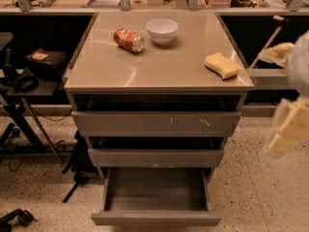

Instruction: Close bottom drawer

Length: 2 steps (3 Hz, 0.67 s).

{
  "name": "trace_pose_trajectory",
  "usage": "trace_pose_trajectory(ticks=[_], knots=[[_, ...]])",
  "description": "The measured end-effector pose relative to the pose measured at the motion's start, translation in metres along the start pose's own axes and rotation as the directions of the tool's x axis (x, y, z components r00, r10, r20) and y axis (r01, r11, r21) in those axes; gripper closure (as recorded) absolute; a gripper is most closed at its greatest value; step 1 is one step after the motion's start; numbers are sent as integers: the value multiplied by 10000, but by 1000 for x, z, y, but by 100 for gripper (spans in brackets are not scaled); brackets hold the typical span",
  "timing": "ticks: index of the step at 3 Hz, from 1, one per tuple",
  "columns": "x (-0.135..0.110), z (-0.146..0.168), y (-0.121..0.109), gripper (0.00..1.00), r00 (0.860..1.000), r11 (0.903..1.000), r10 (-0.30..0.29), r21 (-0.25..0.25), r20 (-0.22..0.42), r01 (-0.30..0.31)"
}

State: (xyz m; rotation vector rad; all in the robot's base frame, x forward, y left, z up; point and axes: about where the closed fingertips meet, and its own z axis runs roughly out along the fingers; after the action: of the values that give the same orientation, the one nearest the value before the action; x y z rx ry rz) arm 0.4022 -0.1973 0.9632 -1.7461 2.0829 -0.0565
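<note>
Speckled floor [263, 187]; bottom drawer [155, 218] pulled out; pincer [289, 129] right, apart from drawer, state untellable.

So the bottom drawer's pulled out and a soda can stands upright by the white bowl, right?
No: in the camera view the soda can lies on its side by the white bowl. The bottom drawer is out; the end effector hangs right of the cabinet.

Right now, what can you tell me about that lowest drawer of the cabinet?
The bottom drawer is a shallow grey metal box with a plain, handleless front panel. It is pulled well out, level, with nothing visible inside, jutting past the middle drawer above. Nothing touches it; the gripper hangs at the right, higher up, apart from it.
</note>
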Motion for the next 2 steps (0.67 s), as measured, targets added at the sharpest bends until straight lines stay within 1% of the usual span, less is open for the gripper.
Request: trace_pose_trajectory(ticks=[1,2], knots=[[-15,31,45,0,9903,9983,-568,169,1267,551],[-47,113,86,0,9535,9935,-912,-393,2873,1068]])
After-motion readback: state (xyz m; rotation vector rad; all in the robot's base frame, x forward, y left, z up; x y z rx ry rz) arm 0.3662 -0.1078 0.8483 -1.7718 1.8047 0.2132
